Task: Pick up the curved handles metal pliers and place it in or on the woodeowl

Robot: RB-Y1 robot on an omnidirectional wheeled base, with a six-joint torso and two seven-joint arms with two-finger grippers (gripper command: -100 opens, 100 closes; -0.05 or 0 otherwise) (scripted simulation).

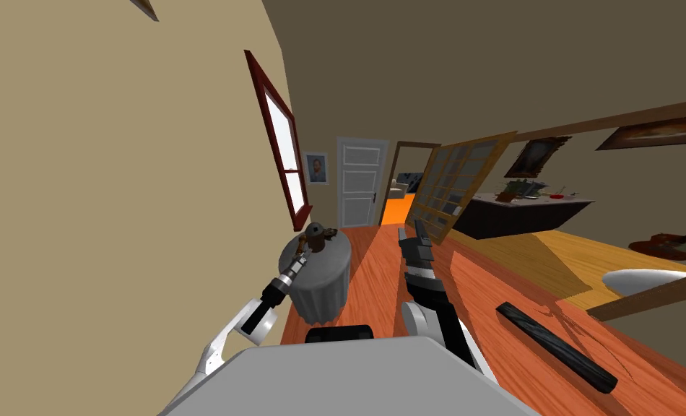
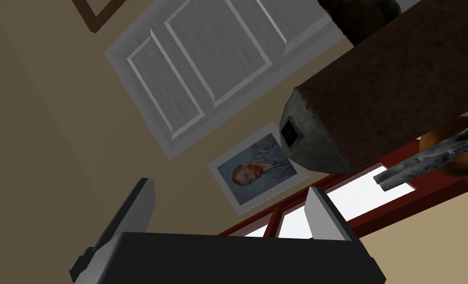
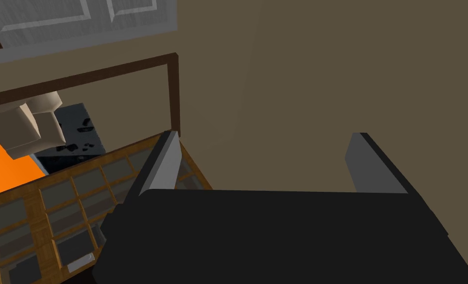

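Left arm is out at eleven o'clock over the round grey table with the pleated skirt (image 1: 328, 292). The left gripper (image 2: 228, 186) has its thin blades spread wide, with nothing between them.

Just past those blades is the owl figure (image 2: 385, 84), a dark brown, rough-grained block. It narrows to a grey blunt end with a small black square set in it. From the head camera it is a small brown lump on the tabletop, on the side toward the red-framed window (image 1: 284, 152).

And there are the curved-handled metal pliers (image 2: 415, 167)! A mottled grey steel nose, two blunt tips side by side, pokes out close alongside the owl figure. Behind the nose sits a rounded orange-brown part, cut off at the edge of the picture, so the handles' curve is hard to judge. The pliers are clear of the left gripper's fingers. Whether they rest on the owl figure or only lie against it, I cannot tell.

Right arm is up at twelve o'clock, and the right gripper (image 3: 265, 134) is also wide open and empty. At two o'clock a long dark plank (image 1: 558, 348) lies on the reddish wooden floor (image 1: 378, 289).
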